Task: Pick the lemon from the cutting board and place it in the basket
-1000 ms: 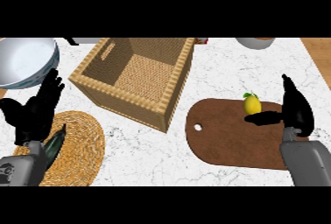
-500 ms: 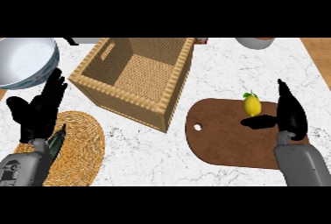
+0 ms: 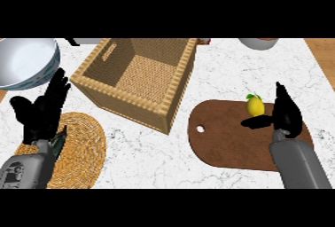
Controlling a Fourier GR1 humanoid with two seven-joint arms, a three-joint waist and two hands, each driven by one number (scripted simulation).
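Observation:
A yellow lemon (image 3: 255, 106) with a small green leaf sits at the far end of the brown cutting board (image 3: 226, 142). My right hand (image 3: 286, 116) stands open just right of the lemon, fingers pointing away, thumb reaching toward the lemon's near side; I cannot tell if it touches. The woven basket (image 3: 169, 95) stands left of the board, with nothing visible inside. My left hand (image 3: 42, 113) rests open at the left, fingers up, over the woven mat.
A round woven mat (image 3: 82, 148) lies at the lower left. A large white bowl (image 3: 26, 62) sits at the upper left. A white cup (image 3: 258, 43) shows at the top right. Wooden floor shows beyond the counter's right edge (image 3: 324, 57).
My right hand has shifted left and forward, closing in beside the lemon. The left hand has drifted slightly. The lemon has not moved.

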